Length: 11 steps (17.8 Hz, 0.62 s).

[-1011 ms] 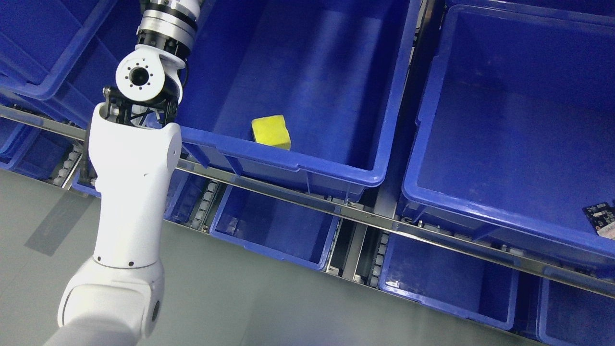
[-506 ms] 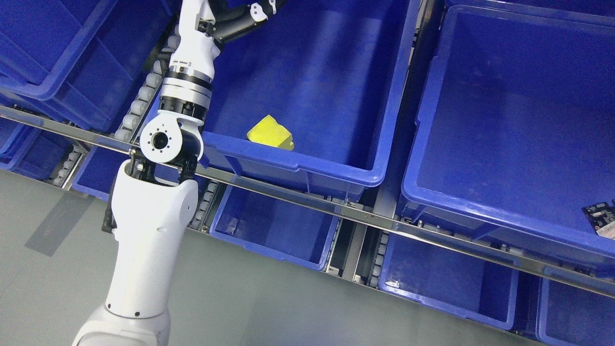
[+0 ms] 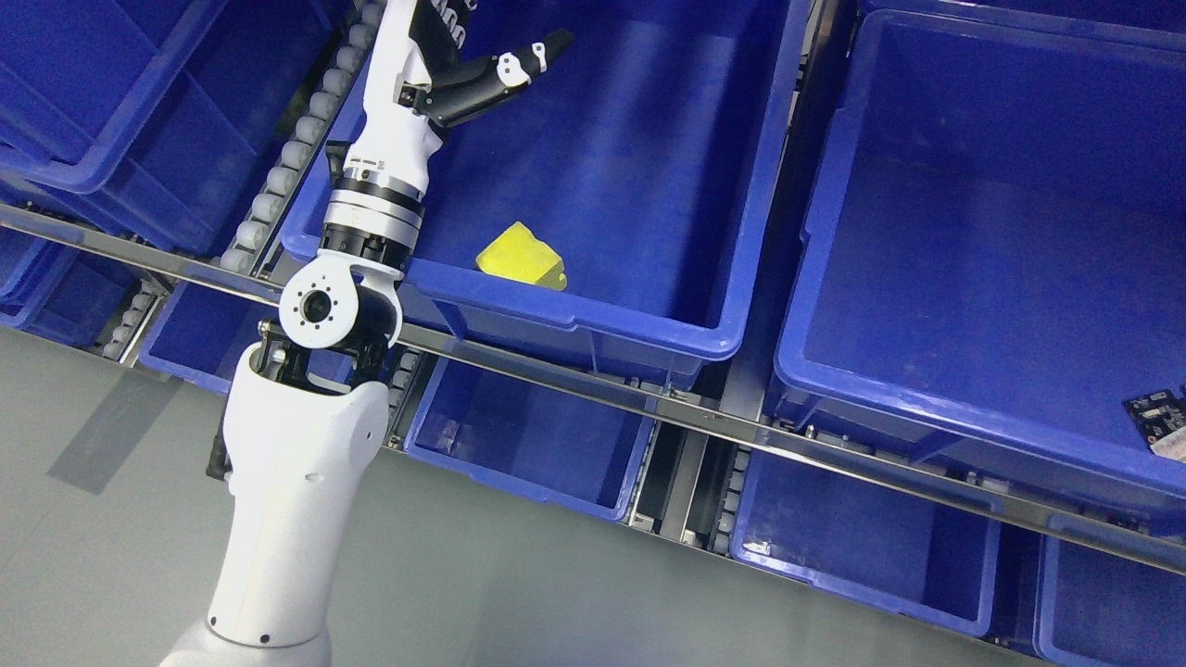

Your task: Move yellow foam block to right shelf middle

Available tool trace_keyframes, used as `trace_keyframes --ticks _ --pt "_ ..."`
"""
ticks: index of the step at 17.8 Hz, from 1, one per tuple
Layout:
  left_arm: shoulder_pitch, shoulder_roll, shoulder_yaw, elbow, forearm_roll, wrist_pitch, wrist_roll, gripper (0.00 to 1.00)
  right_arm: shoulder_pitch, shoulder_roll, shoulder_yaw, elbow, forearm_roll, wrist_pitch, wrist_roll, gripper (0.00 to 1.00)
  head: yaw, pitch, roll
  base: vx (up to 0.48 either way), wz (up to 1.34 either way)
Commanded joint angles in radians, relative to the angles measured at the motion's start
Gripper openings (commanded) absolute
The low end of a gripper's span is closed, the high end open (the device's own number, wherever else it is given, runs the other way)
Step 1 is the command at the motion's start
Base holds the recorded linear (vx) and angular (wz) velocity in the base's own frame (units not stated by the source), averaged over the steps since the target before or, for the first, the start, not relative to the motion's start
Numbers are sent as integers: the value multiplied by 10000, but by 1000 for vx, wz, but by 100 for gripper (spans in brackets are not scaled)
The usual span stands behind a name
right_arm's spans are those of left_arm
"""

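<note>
Head view. The left hand (image 3: 482, 69) is seen in the upper left of the frame, above the far part of the blue bin (image 3: 732, 315); its fingers are spread and nothing is held. The arm enters from the lower left and crosses the bin's near rim. The right hand is not in view.

The yellow foam block (image 3: 521, 257) is found left of the frame's centre, on the bin floor, just behind the near wall and well apart from the hand.

Risks are judged as follows. The block sits close to the front wall, so a descending hand may be blocked by the rim, or the block may be pushed into the wall rather than enclosed. Foam is light and yielding; a glancing finger may knock it aside, and a loose grip may let it slip during the carry towards the right of the frame.

The block is tilted, one corner raised, with a pale top face and a darker shaded side. Its lower edge is hidden by the rim.
</note>
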<state>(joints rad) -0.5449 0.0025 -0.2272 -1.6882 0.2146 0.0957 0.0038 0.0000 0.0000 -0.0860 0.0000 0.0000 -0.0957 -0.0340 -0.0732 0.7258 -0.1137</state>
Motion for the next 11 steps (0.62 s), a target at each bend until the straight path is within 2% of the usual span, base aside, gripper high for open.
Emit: trace_keyframes --ticks 1,11 --pt "-120 149 64 -329 109 485 -8 100 15 -175 1 -175 31 6 3 100 0 0 0 0 0" --pt "-120 149 140 -329 109 439 -8 100 15 -175 1 -175 31 6 3 100 0 1 0 0 0"
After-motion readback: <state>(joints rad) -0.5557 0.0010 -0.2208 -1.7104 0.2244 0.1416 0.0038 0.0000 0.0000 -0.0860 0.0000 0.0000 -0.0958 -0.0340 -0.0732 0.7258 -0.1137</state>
